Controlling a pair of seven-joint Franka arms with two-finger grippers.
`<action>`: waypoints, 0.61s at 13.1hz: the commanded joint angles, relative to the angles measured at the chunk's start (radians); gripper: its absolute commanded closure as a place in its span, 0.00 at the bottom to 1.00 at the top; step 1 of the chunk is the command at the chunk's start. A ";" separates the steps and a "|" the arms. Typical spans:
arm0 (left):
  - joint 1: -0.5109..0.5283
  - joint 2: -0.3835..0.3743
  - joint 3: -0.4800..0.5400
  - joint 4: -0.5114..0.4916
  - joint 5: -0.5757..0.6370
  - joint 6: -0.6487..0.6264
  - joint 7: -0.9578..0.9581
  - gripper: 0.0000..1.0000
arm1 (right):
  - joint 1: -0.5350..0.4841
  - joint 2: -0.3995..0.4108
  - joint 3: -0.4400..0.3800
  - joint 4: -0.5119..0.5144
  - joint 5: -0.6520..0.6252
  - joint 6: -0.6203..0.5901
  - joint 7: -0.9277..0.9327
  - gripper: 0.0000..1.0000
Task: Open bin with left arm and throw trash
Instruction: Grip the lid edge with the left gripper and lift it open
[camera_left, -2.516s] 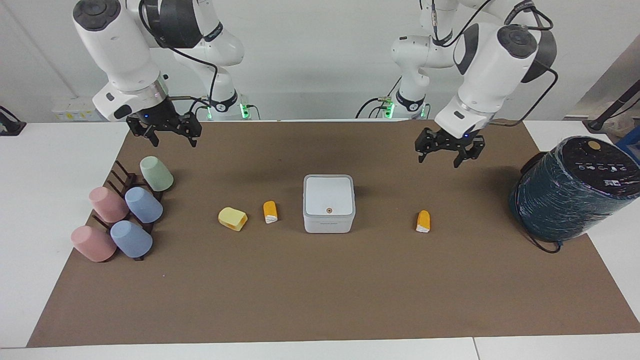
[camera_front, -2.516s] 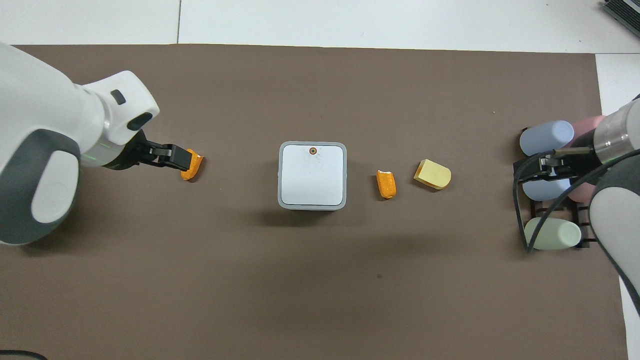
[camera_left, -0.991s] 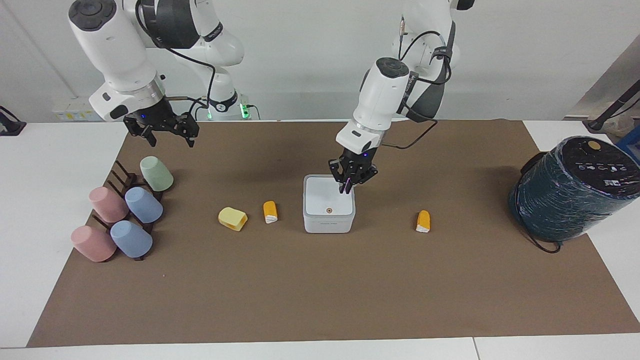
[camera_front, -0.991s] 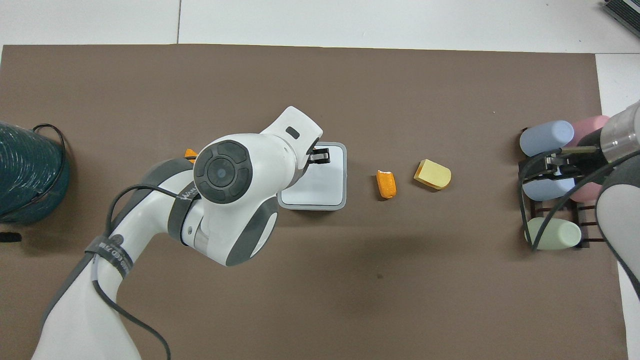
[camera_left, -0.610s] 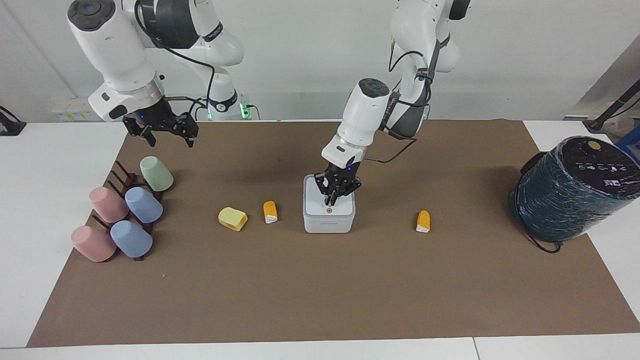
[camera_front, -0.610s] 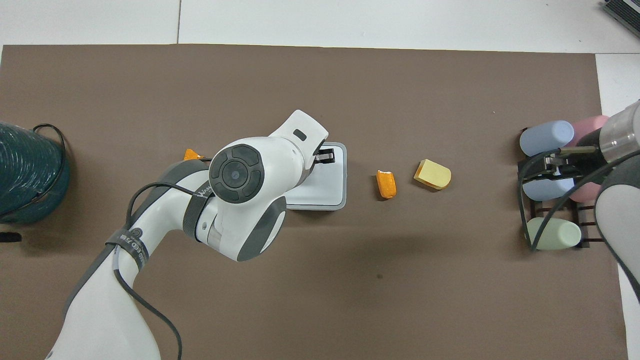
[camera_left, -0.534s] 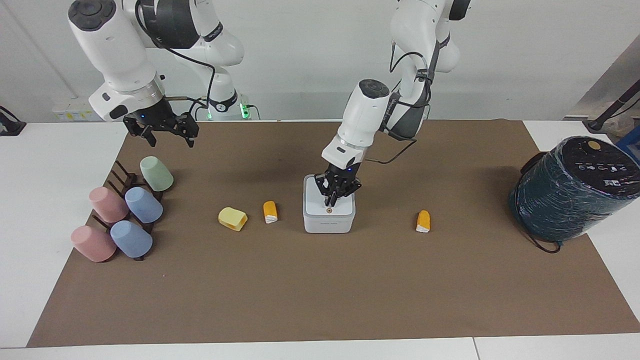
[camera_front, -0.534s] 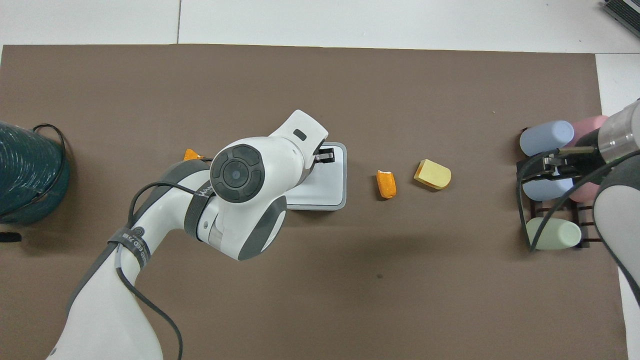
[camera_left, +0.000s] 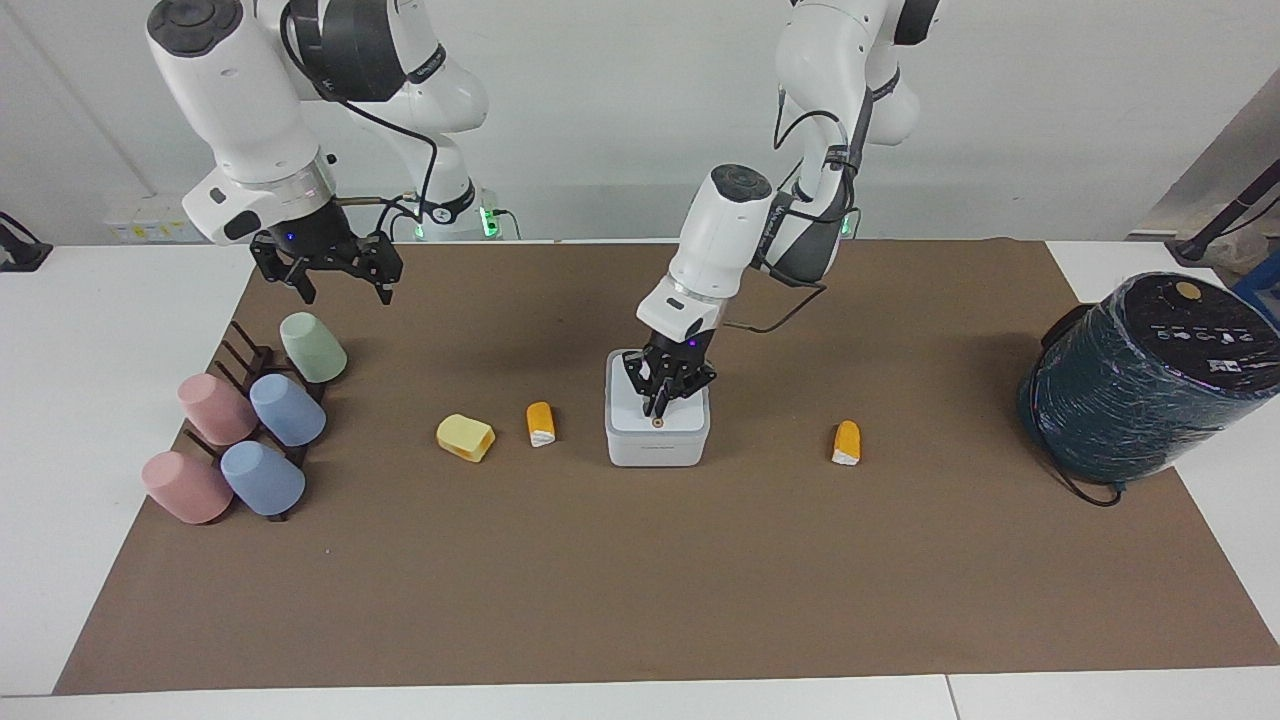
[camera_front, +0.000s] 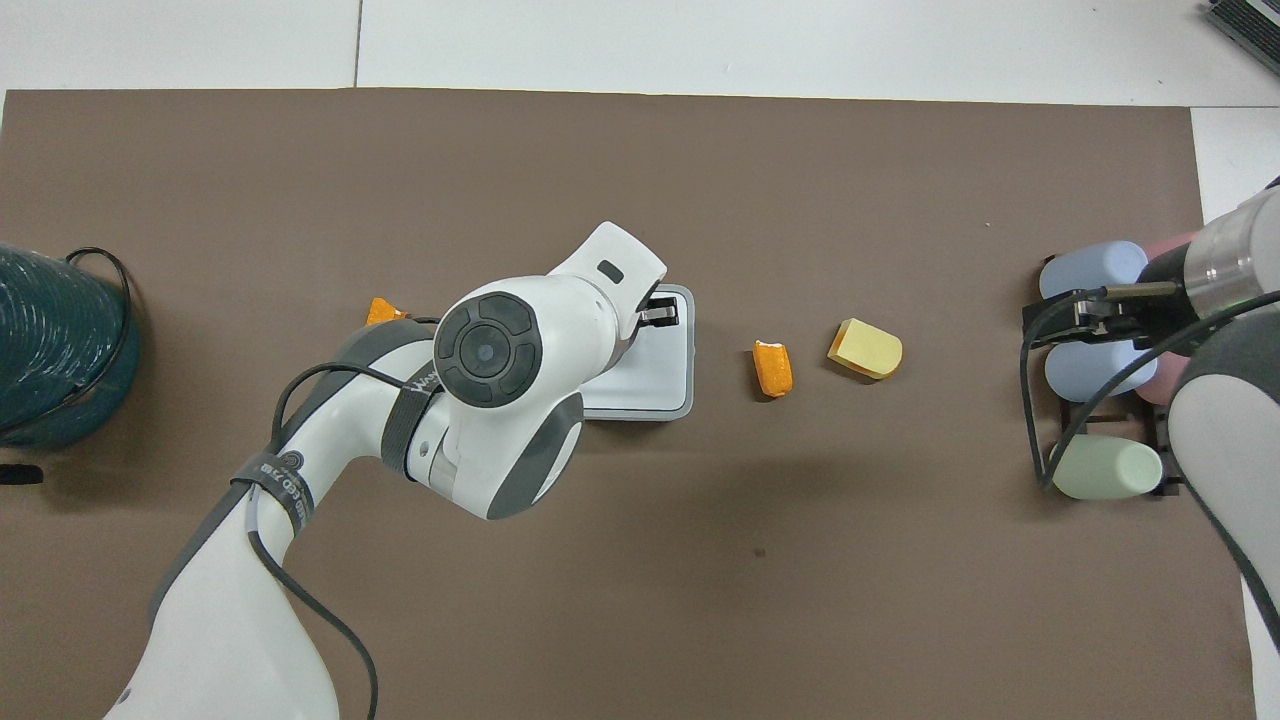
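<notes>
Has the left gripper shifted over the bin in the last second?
Barely. The left gripper, shut, was already over the orange-button side of the bin lid and has hardly moved across it since.

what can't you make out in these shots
- Orange button of the bin: in the overhead view the left arm covers it; in the facing view the shut left end effector sits right at it, contact unclear.
- Orange wedge: mostly under the left arm in the overhead view.
- Pink cups: largely behind the right arm in the overhead view.
</notes>
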 joint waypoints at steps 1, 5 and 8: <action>0.000 0.014 0.021 0.124 -0.014 -0.214 0.009 0.82 | -0.005 -0.013 0.005 -0.031 0.008 0.039 0.014 0.00; 0.098 -0.004 0.020 0.241 -0.005 -0.431 0.049 0.80 | -0.003 -0.012 0.005 -0.101 0.008 0.120 0.014 0.00; 0.198 -0.013 0.022 0.238 -0.006 -0.475 0.211 0.79 | 0.020 -0.006 0.005 -0.176 0.008 0.220 0.014 0.00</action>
